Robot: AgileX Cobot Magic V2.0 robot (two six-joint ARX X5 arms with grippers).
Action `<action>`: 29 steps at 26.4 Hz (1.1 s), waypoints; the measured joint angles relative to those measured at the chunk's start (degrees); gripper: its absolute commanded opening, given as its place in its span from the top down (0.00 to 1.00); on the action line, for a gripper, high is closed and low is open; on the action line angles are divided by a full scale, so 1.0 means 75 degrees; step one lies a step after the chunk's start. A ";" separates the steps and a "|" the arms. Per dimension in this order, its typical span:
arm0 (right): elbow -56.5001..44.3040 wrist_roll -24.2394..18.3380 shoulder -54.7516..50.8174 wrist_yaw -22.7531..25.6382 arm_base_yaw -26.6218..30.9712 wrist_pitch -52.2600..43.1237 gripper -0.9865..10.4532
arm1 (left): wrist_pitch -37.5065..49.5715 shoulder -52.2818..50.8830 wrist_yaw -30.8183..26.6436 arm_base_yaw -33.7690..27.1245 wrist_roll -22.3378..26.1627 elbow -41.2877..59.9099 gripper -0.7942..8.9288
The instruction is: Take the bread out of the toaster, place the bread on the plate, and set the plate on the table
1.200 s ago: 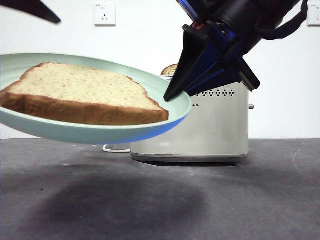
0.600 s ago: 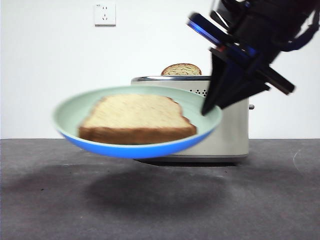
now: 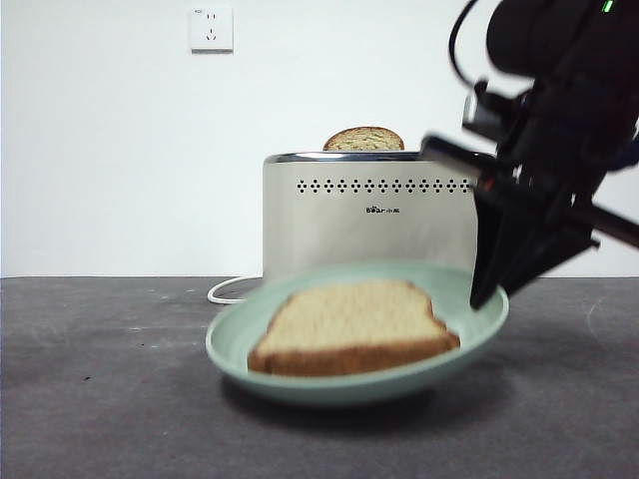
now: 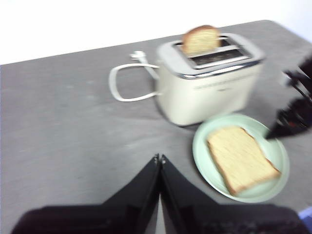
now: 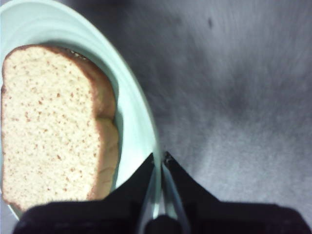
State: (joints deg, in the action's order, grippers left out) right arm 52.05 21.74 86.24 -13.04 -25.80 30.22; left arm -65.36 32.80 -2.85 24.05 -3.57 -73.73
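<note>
The pale green plate point(image 3: 339, 391) hangs low over the table point(image 3: 110, 399) in front of the toaster point(image 3: 364, 225); I cannot tell if it touches the table. A slice of bread point(image 3: 349, 324) lies flat on it. My right gripper point(image 3: 485, 292) is shut on the plate's right rim point(image 5: 131, 112), beside the bread point(image 5: 48, 126). A second slice point(image 3: 364, 139) sticks up from the toaster's slot point(image 4: 201, 40). My left gripper point(image 4: 159, 159) is shut on nothing, above the table and away from the plate point(image 4: 200, 151).
The toaster's white cord point(image 3: 230, 289) loops on the table to its left. A wall socket point(image 3: 211, 28) sits high on the white wall behind. Bare table lies left of the plate.
The right gripper has carried the plate with the bread from high on the left down and to the right, to just in front of the toaster.
</note>
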 measured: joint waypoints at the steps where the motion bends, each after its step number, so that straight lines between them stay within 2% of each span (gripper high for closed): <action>1: 0.0000 0.0023 0.0128 -0.0006 0.0000 -0.0038 0.92 | 0.0000 0.0000 -0.0085 0.0000 0.0000 0.0000 0.93; 7: 0.0000 0.0248 0.0787 -0.0428 0.0009 -0.0600 0.92 | -0.0085 0.0000 -0.0169 0.0000 0.0000 0.0000 0.93; 15: 0.0003 0.0335 0.1189 -0.0498 0.0050 -0.0787 0.92 | -0.0332 0.0000 0.0047 0.0000 0.0000 0.0000 0.93; 17: 0.0003 0.0329 0.1192 -0.0460 0.0050 -0.0825 0.86 | -0.0329 0.0000 0.0131 0.0000 0.0000 0.0000 0.93; 21: 0.0003 0.0224 0.1224 -0.0291 0.0041 -0.0854 0.61 | -0.0329 0.0000 0.0201 0.0000 0.0000 0.0003 0.93; 23: 0.0003 0.0125 0.1221 -0.0289 0.0041 -0.0854 0.52 | -0.0329 0.0000 0.0204 0.0000 0.0003 0.0003 0.93; 29: 0.0003 -0.0204 0.0533 -0.0271 0.0041 -0.0740 0.50 | -0.0329 0.0000 0.0204 0.0000 0.0003 0.0003 0.93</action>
State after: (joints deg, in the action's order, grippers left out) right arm 52.07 20.21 90.24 -15.07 -25.50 24.67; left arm -67.83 32.80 -1.32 24.05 -3.55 -73.71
